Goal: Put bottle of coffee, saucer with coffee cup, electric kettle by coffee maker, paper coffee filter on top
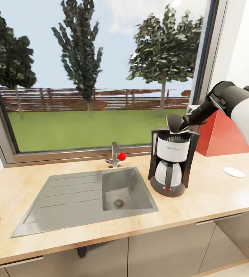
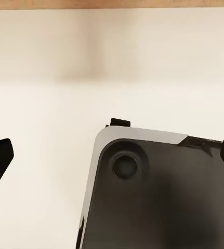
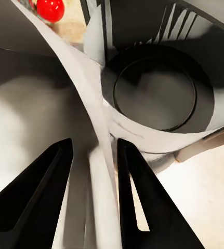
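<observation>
The jaws of the right gripper [image 3: 93, 194] stand pinched on the thin white paper coffee filter [image 3: 86, 88], its sheet running up between the two black fingers [image 3: 143, 202] and curling out beyond their tips. The grip looks set to hang the cone directly over the open top of the tall black coffee maker with white front panel [image 1: 172, 161], so a release should seat it. In the head view the filter [image 1: 177, 131] touches or nearly touches that top. The flat white saucer [image 1: 234, 172] lies at three o'clock from the machine, the inset grey steel sink [image 1: 89, 198] at nine o'clock, on the light wood-grain countertop [image 1: 201, 202]. The left gripper's [image 2: 112, 155] jaws are wide apart, holding nothing.
</observation>
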Controlling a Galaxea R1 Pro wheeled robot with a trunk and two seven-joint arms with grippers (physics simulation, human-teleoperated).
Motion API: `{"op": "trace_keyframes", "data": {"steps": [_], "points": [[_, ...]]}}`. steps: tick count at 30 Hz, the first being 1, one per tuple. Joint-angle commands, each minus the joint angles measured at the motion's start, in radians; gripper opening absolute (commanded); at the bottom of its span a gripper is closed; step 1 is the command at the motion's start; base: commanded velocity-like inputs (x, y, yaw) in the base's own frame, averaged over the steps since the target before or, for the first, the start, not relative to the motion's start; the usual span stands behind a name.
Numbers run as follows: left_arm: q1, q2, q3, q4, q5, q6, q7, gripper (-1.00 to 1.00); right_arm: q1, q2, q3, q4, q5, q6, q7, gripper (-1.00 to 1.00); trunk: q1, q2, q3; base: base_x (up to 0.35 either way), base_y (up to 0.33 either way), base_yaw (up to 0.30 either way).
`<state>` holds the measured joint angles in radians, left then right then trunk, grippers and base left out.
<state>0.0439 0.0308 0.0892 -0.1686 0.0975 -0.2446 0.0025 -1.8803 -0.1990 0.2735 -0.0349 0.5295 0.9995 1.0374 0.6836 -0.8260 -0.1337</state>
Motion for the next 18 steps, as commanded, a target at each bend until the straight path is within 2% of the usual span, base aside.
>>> {"op": "trace_keyframes", "data": {"steps": [1, 2, 5, 18], "points": [[0.0, 0.0, 0.0, -0.002, 0.01, -0.001, -0.001, 1.0, 0.0, 0.0, 0.061, -0.002, 0.007, 0.004, 0.039, -1.0, 0.0, -0.001, -0.001, 0.002, 0.0, 0.0], [0.0, 0.0, 0.0, -0.002, 0.01, -0.001, -0.001, 1.0, 0.0, 0.0, 0.087, -0.002, 0.008, 0.004, 0.059, -1.0, 0.0, -0.001, -0.001, 0.001, 0.0, 0.0], [0.0, 0.0, 0.0, -0.002, 0.01, -0.001, -0.001, 1.0, 0.0, -0.003, 0.116, -0.003, 0.01, 0.004, 0.097, -1.0, 0.0, -0.001, -0.001, 0.0, 0.0, 0.0], [0.0, 0.0, 0.0, -0.002, 0.01, -0.001, -0.001, 1.0, 0.0, -0.018, 0.136, -0.006, 0.012, 0.004, 0.128, -1.0, 0.0, -0.001, -0.001, 0.096, -0.025, 0.0]]}}
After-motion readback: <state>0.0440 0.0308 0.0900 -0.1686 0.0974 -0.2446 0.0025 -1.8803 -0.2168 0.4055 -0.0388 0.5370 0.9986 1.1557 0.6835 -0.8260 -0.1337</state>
